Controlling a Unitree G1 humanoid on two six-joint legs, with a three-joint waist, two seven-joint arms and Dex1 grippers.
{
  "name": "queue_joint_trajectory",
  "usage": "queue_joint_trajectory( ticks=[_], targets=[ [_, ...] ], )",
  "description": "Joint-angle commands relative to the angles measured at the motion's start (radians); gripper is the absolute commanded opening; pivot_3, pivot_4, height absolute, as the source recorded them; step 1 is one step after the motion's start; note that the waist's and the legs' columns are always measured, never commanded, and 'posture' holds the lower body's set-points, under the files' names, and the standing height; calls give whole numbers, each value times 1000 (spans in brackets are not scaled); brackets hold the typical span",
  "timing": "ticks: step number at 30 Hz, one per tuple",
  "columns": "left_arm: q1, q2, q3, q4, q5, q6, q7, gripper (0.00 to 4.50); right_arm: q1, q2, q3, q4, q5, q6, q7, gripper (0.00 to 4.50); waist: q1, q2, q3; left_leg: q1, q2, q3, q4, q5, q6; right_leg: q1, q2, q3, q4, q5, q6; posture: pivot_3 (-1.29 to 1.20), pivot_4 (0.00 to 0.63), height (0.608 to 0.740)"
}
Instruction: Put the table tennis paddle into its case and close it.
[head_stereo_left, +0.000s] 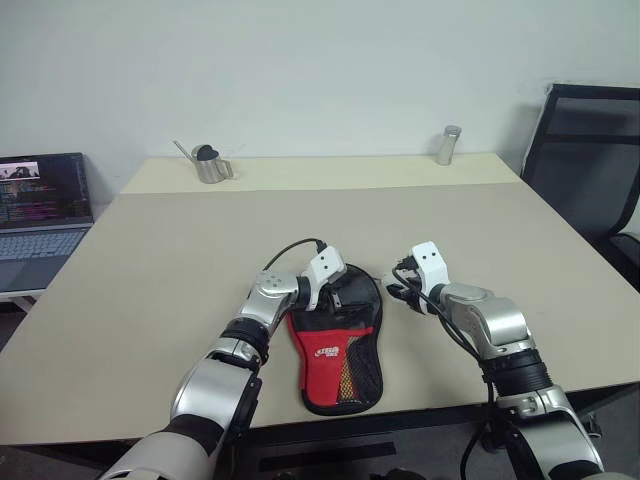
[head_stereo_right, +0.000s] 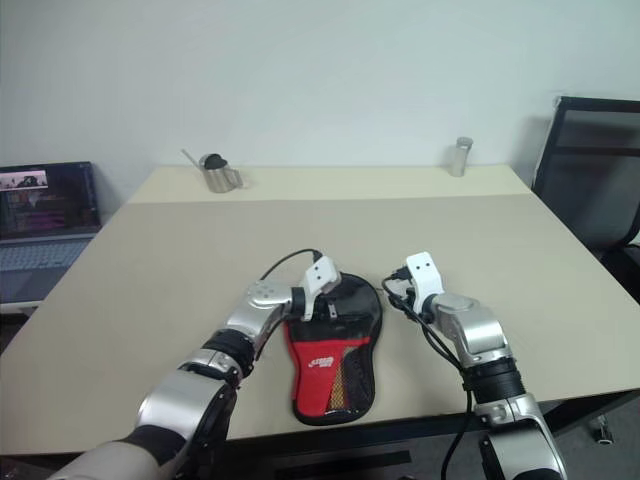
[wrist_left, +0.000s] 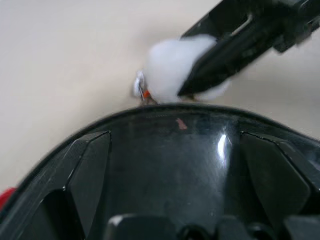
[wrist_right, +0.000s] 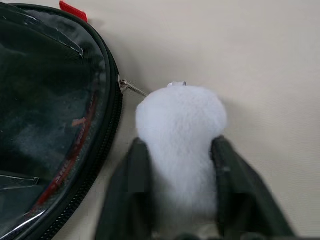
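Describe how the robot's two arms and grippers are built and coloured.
Both arms have silver metallic shells with black ribbed joint bands. Each wrist carries a white boxy block with small dark dots. A black cable loops over each wrist. The left gripper and right gripper each have two black fingers.

Case (head_stereo_left: 337, 345) on desk (head_stereo_left: 150, 270) near front edge; watering can (head_stereo_left: 209, 163) at 11 o'clock, cylinder (head_stereo_left: 449, 145) at 1 o'clock.

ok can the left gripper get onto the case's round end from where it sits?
Probably yes. The left gripper hangs open right over the round end of the case, nothing between them. The right gripper, beside it, is shut on the white pom-pom zipper pull.
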Motion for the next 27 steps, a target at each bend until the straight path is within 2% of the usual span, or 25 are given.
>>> queue_joint_trajectory(
  ticks=[1,3,13,21,27],
  targets=[
    [8,10,-35,44,45,-20,-18,4500,-2,-26,6,-43,-1,13,16,450,0,0,0,1,0,0,0,0,0,0,0,0,0,0,0,0,150,740],
    [11,15,-39,56,54,-27,-17,4500,0,-35,4,-58,1,22,22,268,0,0,0,2,0,0,0,0,0,1,0,0,0,0,0,0,150,740],
    [62,27,8,71,-9,42,-130,4500,81,-224,-2,-289,84,182,167,249,-1,4,-3,4,0,0,-1,0,0,2,0,1,0,0,0,0,150,740],
    [94,20,-20,54,7,92,-215,4500,277,-438,-6,-644,290,366,343,240,4,13,-12,9,1,-2,-1,-2,0,12,0,-1,-5,-1,-1,0,150,740],
    [92,19,-50,69,45,69,-192,4500,394,-470,-22,-819,385,443,330,240,4,17,-18,14,1,-6,-2,-5,0,20,0,-2,-13,-2,-2,0,150,740]
  ],
)
